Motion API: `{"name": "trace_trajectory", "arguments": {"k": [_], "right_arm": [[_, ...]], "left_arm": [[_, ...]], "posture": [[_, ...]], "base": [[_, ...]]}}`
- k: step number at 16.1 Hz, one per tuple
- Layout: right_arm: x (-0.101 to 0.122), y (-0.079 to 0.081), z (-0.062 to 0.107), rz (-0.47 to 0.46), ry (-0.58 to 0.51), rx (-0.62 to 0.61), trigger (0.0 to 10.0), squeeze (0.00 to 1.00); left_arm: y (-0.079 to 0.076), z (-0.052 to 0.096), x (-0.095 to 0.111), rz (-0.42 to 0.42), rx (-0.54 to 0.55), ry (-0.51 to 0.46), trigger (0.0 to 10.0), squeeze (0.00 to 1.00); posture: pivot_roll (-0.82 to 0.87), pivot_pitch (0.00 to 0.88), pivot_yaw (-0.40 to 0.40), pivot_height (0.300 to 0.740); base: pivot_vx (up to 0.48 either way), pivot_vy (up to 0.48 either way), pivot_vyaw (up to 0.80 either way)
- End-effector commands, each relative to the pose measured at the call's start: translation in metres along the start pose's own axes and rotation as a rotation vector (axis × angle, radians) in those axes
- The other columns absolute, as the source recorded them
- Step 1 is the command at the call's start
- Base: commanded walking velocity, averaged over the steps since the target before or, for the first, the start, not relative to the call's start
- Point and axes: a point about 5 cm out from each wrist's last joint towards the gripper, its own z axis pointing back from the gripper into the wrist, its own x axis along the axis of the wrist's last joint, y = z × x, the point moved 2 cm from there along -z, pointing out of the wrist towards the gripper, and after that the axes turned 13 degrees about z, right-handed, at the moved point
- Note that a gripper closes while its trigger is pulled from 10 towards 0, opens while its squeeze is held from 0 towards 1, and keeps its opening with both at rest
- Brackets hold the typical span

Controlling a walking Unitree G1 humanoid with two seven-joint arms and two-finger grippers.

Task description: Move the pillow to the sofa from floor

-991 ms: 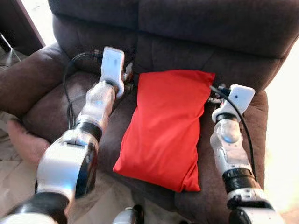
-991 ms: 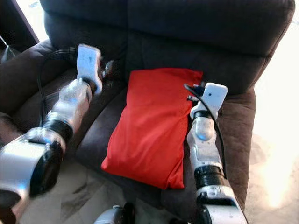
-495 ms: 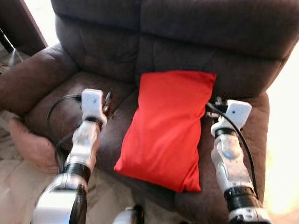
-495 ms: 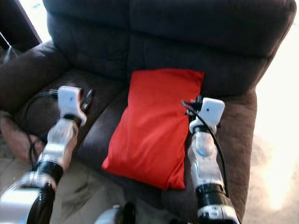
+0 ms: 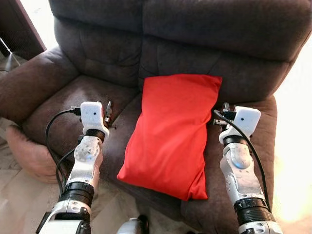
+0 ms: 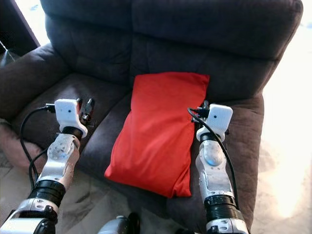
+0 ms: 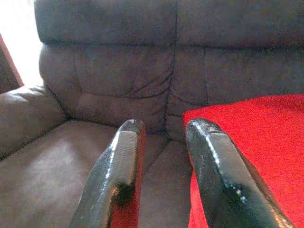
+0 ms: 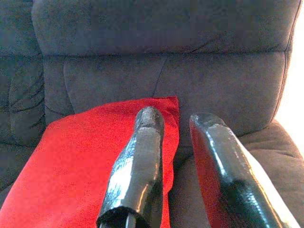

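Note:
A red pillow (image 5: pixel 170 131) lies lengthwise on the dark brown sofa (image 5: pixel 204 29). Its far end leans on the backrest and its near end hangs over the seat's front edge. My left gripper (image 5: pixel 107 111) hovers over the left seat cushion, a short way left of the pillow. In the left wrist view its fingers (image 7: pixel 124 152) stand open and empty. My right gripper (image 5: pixel 223 108) is beside the pillow's right edge, over the right seat cushion. In the right wrist view its fingers (image 8: pixel 147 137) are open with nothing between them, next to the pillow's top corner (image 8: pixel 95 142).
The sofa's left armrest (image 5: pixel 29 83) bulges at the left. A tan cushion-like object (image 5: pixel 24 148) sits on the tiled floor (image 5: pixel 19 200) beside it. Dark furniture (image 5: pixel 17 24) stands at the top left. Bright light washes out the floor on the right.
My left arm has drawn back from near the backrest to low over the left seat cushion. The right arm has pulled back slightly. The pillow lies where it was.

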Motion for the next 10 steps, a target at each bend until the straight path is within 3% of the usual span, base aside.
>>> {"name": "trace_trajectory", "arguments": {"k": [1,3,10], "right_arm": [[0.001,0.0015,0.0014,0.006,-0.002,0.009,10.0,0.0],[0.0013,0.0011,0.0014,0.007,-0.001,0.011,10.0,0.0],[0.0041,0.0024,-0.0004,0.003,-0.009,0.013,10.0,0.0]], "left_arm": [[0.0063,0.0032,0.0016,0.015,0.027,-0.002,10.0,0.0],[0.0065,0.0043,0.0022,0.025,0.033,-0.001,10.0,0.0],[0.0032,0.0067,0.001,0.027,0.025,0.02,10.0,0.0]], "posture": [[0.16,0.159,0.044,0.74],[0.16,0.159,0.043,0.74],[0.16,0.152,0.042,0.74]], "base": [[0.0,0.0,0.0],[0.0,0.0,0.0],[0.0,0.256,0.0]]}}
